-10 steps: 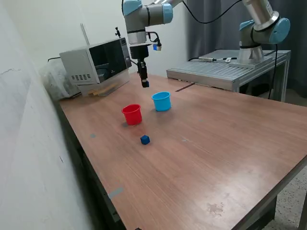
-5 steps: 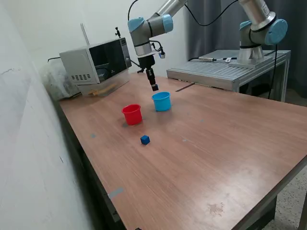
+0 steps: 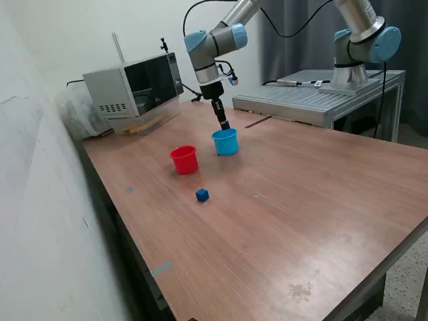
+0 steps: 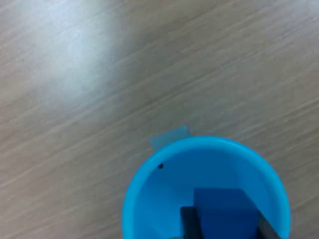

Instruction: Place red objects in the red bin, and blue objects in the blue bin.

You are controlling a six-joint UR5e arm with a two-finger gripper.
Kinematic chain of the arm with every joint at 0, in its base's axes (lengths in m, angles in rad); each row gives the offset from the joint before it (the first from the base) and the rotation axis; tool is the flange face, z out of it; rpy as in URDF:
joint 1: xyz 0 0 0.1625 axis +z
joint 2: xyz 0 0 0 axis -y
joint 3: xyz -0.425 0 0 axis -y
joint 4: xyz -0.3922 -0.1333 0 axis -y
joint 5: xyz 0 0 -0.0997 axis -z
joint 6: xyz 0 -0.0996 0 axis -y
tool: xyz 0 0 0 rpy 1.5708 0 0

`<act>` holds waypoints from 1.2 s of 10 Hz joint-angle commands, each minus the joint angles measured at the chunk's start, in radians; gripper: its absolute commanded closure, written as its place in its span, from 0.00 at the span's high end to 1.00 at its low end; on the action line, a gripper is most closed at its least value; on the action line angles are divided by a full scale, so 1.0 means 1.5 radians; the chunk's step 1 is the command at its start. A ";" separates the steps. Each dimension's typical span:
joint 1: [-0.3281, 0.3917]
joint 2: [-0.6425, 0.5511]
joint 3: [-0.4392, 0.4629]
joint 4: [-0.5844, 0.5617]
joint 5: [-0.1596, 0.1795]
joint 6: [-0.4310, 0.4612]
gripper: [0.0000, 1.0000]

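Observation:
My gripper (image 3: pixel 225 125) hangs just above the light blue cup (image 3: pixel 226 142), over its rim. In the wrist view the gripper (image 4: pixel 227 230) is shut on a dark blue cube (image 4: pixel 219 206), held between two dark fingers (image 4: pixel 189 224) over the open mouth of the light blue cup (image 4: pixel 149 194). A second dark blue cube (image 3: pixel 202 194) lies on the wooden table (image 3: pixel 301 221), nearer the camera than the cups. The red cup (image 3: pixel 184 160) stands to the exterior view's left of the blue cup. No red cubes are in view; the inside of the red cup is hidden.
A grey microwave-like box (image 3: pixel 134 87) stands at the back on the exterior view's left, with a plastic bag (image 3: pixel 72 110) beside it. A metal bench (image 3: pixel 314 100) with a second arm (image 3: pixel 361 40) stands at the back right. A pale tape patch (image 4: pixel 169 137) lies by the blue cup.
My gripper has moved to the exterior view's right and slightly down with the blue cube, from behind the red cup to over the blue cup. Cups and the loose cube have not moved.

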 commanded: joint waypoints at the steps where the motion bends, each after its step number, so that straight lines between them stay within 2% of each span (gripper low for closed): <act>1: 0.001 0.000 -0.005 -0.001 0.001 -0.001 0.00; 2: 0.001 0.000 -0.004 0.001 0.001 -0.009 1.00; 7: 0.006 0.002 -0.019 0.006 0.002 -0.012 1.00; 10: 0.115 0.006 -0.099 0.004 0.007 -0.012 1.00; 12: 0.153 0.022 -0.163 -0.010 0.017 -0.038 1.00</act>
